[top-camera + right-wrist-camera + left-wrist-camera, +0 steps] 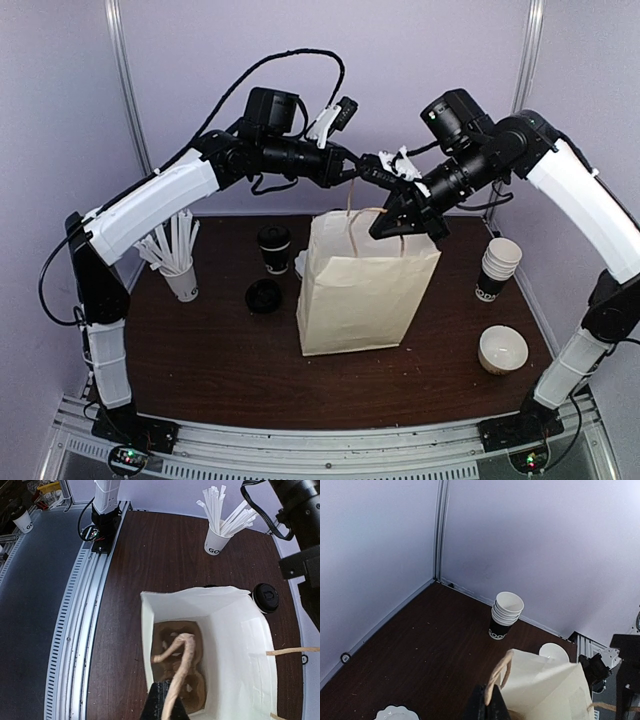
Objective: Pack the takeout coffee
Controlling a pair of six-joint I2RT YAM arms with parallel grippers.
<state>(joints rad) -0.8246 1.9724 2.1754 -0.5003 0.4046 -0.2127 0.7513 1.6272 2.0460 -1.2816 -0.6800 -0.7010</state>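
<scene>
Overhead: left claw (352, 170) and right claw (402, 214) hold the paper bag (365, 285) open mid-worktop. The takeout coffee (273, 247) stands just beside it, toward the far edge.
Left wrist: the claw is clenched on a handle (496, 675).
Right wrist: the bag gapes, so next one claw likely releases to fetch the cup.

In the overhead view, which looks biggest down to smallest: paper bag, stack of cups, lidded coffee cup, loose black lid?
1. paper bag, by far.
2. stack of cups.
3. lidded coffee cup.
4. loose black lid: as wide as the coffee cup, but flatter.
</scene>
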